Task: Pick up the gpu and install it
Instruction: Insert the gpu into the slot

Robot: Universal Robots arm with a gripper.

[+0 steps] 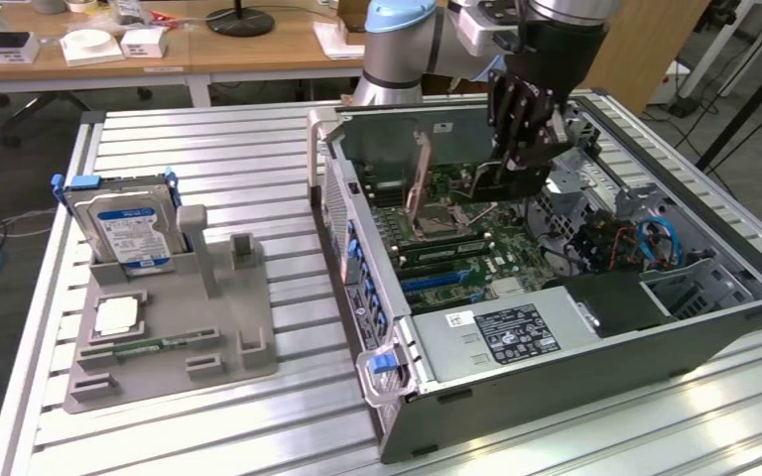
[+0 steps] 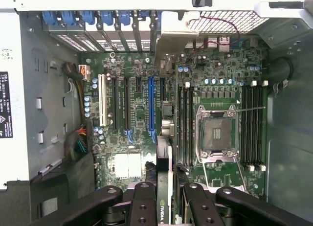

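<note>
The gpu (image 2: 165,177), a thin flat dark circuit card with a silver metal edge bracket, was seen edge-on in the wrist view. It was clamped between the black fingers (image 2: 143,206) of the gripper (image 2: 168,206), which were closed on its two faces. In the exterior view the gripper (image 1: 520,159) held the card (image 1: 503,183) upright inside the open grey metal computer case (image 1: 354,248), above the green motherboard (image 2: 132,133) and, as far as could be judged, not yet seated.

The relation that mattered was between the card and the long blue expansion slot (image 2: 151,106). The card's long axis ran parallel to that slot, bracket end toward the case's rear wall with its row of blue-tabbed slot covers (image 2: 98,18). The slot lay just beside the card's line, on the side away from the square silver processor socket (image 2: 217,133). The card therefore looked slightly offset toward the socket rather than directly over the slot.
</note>
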